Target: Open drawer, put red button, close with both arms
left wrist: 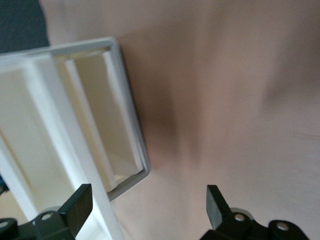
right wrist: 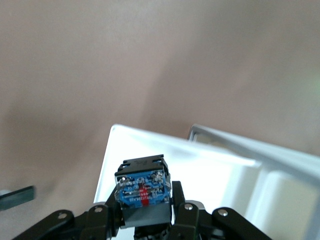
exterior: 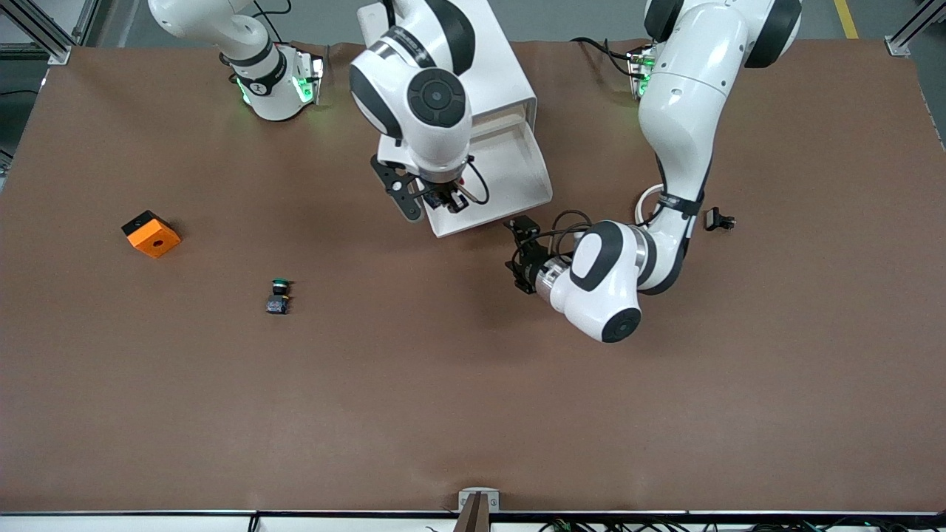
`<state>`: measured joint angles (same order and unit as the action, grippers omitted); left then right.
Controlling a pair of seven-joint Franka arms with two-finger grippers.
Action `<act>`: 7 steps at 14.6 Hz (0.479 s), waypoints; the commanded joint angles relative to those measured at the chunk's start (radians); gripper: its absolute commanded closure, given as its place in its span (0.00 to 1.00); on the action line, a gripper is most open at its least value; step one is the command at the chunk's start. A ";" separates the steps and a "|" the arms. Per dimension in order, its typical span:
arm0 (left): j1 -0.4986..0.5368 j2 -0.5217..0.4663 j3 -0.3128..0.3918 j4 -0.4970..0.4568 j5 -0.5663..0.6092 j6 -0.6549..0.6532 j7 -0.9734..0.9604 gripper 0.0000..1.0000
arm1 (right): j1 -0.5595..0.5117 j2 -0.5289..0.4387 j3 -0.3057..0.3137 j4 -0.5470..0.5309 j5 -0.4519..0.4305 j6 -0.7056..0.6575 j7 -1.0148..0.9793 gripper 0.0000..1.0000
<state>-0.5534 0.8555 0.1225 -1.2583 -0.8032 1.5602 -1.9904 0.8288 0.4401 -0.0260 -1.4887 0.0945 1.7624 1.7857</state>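
Note:
The drawer (exterior: 517,193) stands pulled out of the white cabinet (exterior: 510,81), its tray open. My right gripper (exterior: 448,198) hangs over the drawer's front edge at the corner toward the right arm's end. It is shut on the red button (right wrist: 142,192), whose blue-grey base and black body show between the fingers; the red cap is hidden. The drawer's white floor (right wrist: 220,175) lies beneath it. My left gripper (exterior: 513,250) is open and empty, well above the table just in front of the drawer's front corner (left wrist: 131,150); in the left wrist view the gripper (left wrist: 147,207) is spread wide.
A green-capped button (exterior: 279,295) stands on the table nearer the front camera, toward the right arm's end. An orange block (exterior: 151,233) lies farther toward that end. A small black part (exterior: 718,219) lies toward the left arm's end, beside the left arm.

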 commanded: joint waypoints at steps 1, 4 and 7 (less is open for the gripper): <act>-0.011 0.008 0.040 0.051 0.091 -0.002 0.146 0.00 | 0.038 0.043 -0.012 0.015 0.036 0.067 0.118 0.64; -0.016 -0.021 0.089 0.066 0.174 0.023 0.442 0.00 | 0.044 0.068 -0.012 0.013 0.074 0.118 0.182 0.64; -0.022 -0.030 0.118 0.066 0.265 0.113 0.634 0.00 | 0.061 0.077 -0.012 0.008 0.085 0.134 0.195 0.63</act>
<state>-0.5557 0.8433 0.2170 -1.1891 -0.5810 1.6304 -1.4414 0.8691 0.5121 -0.0266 -1.4887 0.1560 1.8903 1.9552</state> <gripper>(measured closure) 0.000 0.581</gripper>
